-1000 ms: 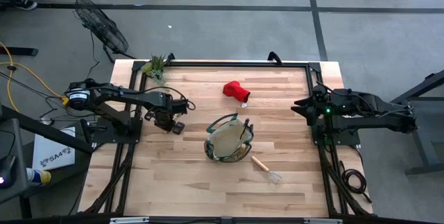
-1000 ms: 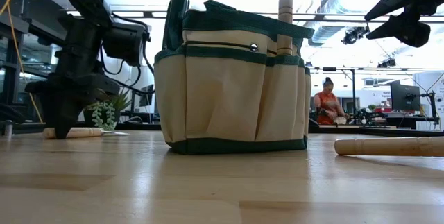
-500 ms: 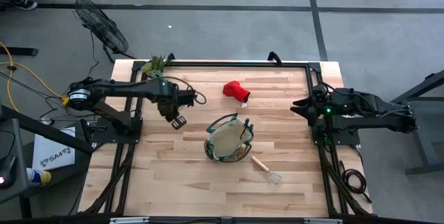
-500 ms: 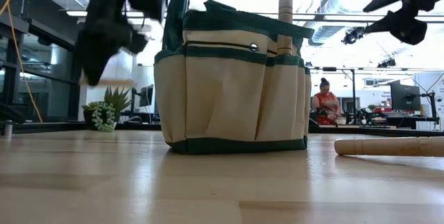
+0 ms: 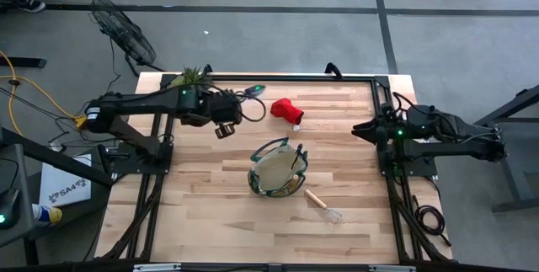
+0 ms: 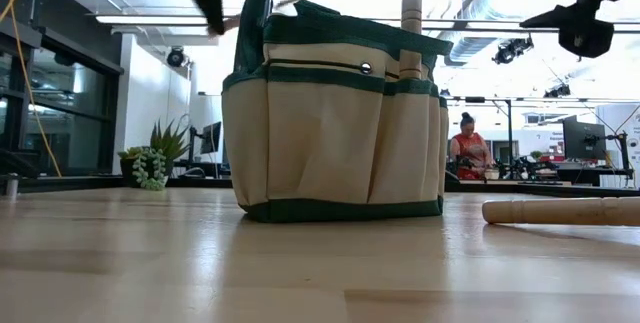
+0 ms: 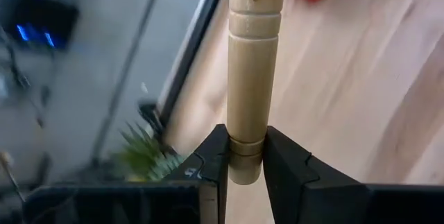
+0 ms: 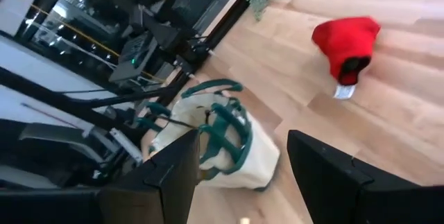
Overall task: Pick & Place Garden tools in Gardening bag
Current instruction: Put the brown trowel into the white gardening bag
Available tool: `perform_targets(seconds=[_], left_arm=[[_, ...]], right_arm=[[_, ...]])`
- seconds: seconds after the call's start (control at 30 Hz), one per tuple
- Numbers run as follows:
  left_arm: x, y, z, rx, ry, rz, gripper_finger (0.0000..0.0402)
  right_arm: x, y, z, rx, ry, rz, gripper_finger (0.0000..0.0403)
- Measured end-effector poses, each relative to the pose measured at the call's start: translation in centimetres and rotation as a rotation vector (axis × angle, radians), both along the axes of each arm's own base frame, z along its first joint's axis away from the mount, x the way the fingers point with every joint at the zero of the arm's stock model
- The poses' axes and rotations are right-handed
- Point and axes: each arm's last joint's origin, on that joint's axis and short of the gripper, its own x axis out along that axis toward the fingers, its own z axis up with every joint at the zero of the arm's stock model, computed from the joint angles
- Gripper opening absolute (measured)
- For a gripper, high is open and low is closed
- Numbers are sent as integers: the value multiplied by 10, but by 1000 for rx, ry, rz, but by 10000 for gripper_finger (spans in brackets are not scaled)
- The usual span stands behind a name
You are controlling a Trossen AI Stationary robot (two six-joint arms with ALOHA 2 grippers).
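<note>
The left gripper (image 7: 246,172), fingers clamped on a trowel's wooden handle (image 7: 253,64), carries it above the counter (image 5: 210,213) toward the gardening bag (image 5: 277,168) at centre – next, swing right and lower it in – while the right gripper (image 8: 239,172) waits wide, far right.

- A robotics lab or industrial workshop hall: grey concrete floor (image 5: 278,40) marked with dark lines.
- A pale wooden bench (image 5: 253,221) in a black metal frame, two dark robot arms mounted at its sides.
- A black floor fan (image 5: 123,29) and yellow cable (image 5: 34,82) nearby.
- Behind: exposed ceiling ducts (image 6: 480,3), computer monitors (image 6: 582,139), a seated person (image 6: 470,153).
</note>
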Motion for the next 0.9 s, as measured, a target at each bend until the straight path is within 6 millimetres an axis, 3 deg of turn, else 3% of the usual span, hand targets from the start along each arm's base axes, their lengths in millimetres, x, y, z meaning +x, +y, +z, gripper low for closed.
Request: perform_targets(seconds=[0.23,0.63,0.9], left_arm=[[30,-14,19,161,38,-151,57],[92,-34,21,331,147,-280,57],[102,-48,31,405,128,-301,57]], right_arm=[[0,3,0,25,-2,90,210],[4,7,15,43,-160,240,210],[5,7,24,-53,-259,261,210]])
